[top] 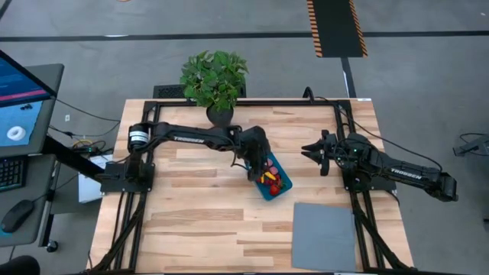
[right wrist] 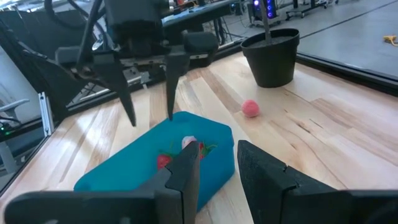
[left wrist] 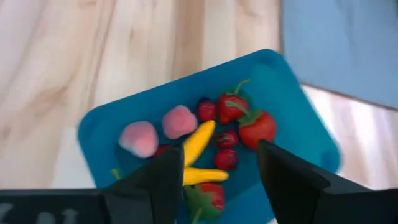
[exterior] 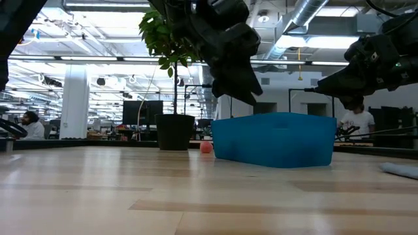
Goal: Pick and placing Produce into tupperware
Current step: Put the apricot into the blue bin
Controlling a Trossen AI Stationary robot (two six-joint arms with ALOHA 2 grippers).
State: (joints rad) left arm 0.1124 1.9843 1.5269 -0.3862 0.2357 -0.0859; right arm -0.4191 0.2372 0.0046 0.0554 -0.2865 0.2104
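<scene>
Left gripper (right wrist: 149,106) above the tupperware (top: 273,178)
Its jaws are spread, empty, over the produce (left wrist: 214,140); right gripper (top: 312,152) beside the tupperware, jaws slightly apart.

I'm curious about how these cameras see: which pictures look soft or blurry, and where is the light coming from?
Low view: bright ceiling lights behind leave the left hand a dark silhouette above the blue tub. Left wrist view: the fruit pieces look slightly soft, and the grey mat is blurred. High view: even light, with faint shadows on the table.
</scene>
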